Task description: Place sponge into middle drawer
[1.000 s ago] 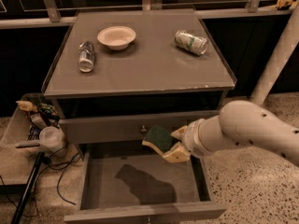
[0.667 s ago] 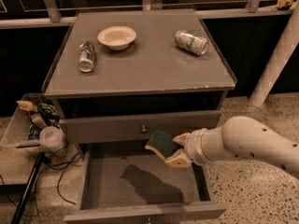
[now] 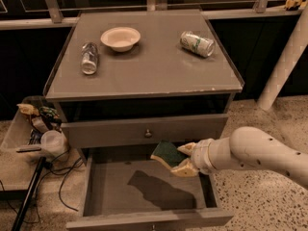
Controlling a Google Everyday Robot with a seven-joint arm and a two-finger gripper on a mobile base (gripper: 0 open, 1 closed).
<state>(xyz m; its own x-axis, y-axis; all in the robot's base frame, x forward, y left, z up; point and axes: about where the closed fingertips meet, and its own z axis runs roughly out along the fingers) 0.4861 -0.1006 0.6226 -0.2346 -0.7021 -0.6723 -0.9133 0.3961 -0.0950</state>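
The robot's gripper [image 3: 182,159] pinches the sponge [image 3: 166,153] between its two pale fingers, the dark green scouring layer facing up and the yellow foam edge below. The white arm [image 3: 255,153] reaches in from the right. The sponge hangs over the back right part of the open middle drawer [image 3: 108,182], clear of its flat grey floor, where a dark shadow [image 3: 154,190] falls. Just above the sponge is the front of the closed upper drawer [image 3: 96,131] with its round knob [image 3: 148,134]. On the cabinet's top surface [image 3: 154,73], a pale bowl [image 3: 120,37] stands near the back, between a silver can [image 3: 89,57] lying to its left and a green-and-white can [image 3: 197,43] on its side to the right.
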